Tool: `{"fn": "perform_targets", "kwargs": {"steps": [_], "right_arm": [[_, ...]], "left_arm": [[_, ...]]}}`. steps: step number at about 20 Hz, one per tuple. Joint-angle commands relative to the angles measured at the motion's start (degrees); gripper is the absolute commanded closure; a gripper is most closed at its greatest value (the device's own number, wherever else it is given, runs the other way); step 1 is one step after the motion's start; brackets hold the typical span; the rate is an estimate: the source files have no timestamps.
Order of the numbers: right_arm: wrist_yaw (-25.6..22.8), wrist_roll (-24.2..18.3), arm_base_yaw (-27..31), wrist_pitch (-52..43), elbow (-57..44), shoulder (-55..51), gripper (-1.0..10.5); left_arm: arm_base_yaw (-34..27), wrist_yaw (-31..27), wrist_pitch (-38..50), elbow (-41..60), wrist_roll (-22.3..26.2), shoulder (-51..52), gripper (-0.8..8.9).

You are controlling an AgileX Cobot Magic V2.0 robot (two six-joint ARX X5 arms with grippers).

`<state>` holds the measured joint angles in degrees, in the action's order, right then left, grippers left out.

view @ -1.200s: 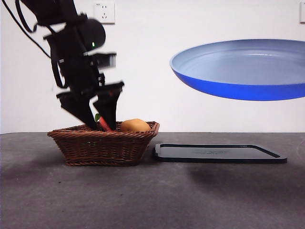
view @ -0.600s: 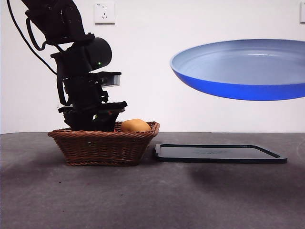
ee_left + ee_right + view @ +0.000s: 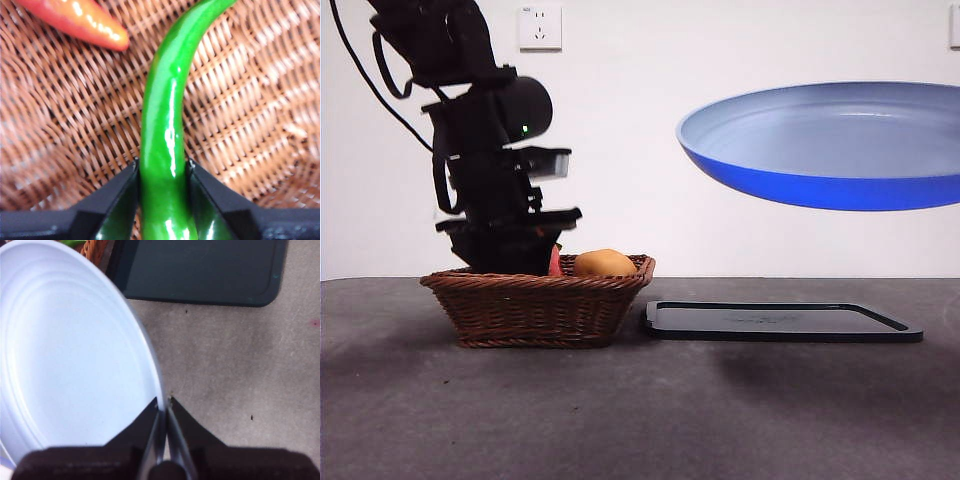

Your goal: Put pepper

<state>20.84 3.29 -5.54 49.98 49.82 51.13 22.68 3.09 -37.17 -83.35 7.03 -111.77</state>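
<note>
The left claw [image 3: 162,172] reaches straight down into the brown basket [image 3: 535,300] on the worktop [image 3: 640,410], and its two black jaws squeeze the green pepper [image 3: 165,150] from both sides. The pepper is just above the woven bottom of the basket, near a red-orange vegetable [image 3: 75,20] and an orange-yellow fruit [image 3: 604,263]. The right claw [image 3: 164,407] pinches the rim of the blue plate [image 3: 820,150] and holds it up in the air, tilted a little, above a flat black tray [image 3: 780,322].

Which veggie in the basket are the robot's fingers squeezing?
The long glossy green pepper. The left gripper fingers press both its sides; the red-orange pepper lies apart, untouched.
</note>
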Motion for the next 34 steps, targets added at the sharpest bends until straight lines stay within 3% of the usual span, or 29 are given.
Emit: {"fn": "perform_targets", "kwargs": {"steps": [1,4,7,11,13,17,21,29,34], "right_arm": [[0.09,1.27,-0.04,-0.66,1.25,0.31,9.4],[0.13,2.56,-0.04,-0.98,1.25,1.92,9.4],[0.24,5.03,-0.11,-3.5,1.25,6.21,9.4],[0.74,11.06,-0.76,-9.42,1.25,14.56,9.4],[3.87,14.51,-1.86,-12.31,1.25,18.67,9.4],[4.72,17.97,-5.66,-14.69,1.25,23.74,9.4],[4.63,19.08,-8.17,-15.54,1.25,24.35,9.4],[4.7,18.71,-8.15,-15.08,1.25,24.35,9.4],[4.7,17.94,-8.15,-15.02,1.25,24.35,9.4]], "left_arm": [[0.55,0.33,-0.31,-1.51,0.04,3.06,6.79],[0.61,0.81,-1.11,-1.51,-0.79,8.68,6.79],[1.11,6.62,-2.73,-1.51,-1.53,14.6,6.79],[4.07,14.34,-6.56,-1.51,-1.57,18.99,6.79],[6.56,16.55,-8.15,-1.36,-1.51,18.67,6.79],[12.79,16.17,-6.54,-1.36,-1.31,16.41,6.79],[16.74,10.47,-6.03,-1.33,-0.74,11.21,6.79],[18.29,10.49,-5.01,-1.33,-0.81,5.77,6.71],[18.58,10.49,-6.23,-1.44,-1.01,5.79,5.76]]}}
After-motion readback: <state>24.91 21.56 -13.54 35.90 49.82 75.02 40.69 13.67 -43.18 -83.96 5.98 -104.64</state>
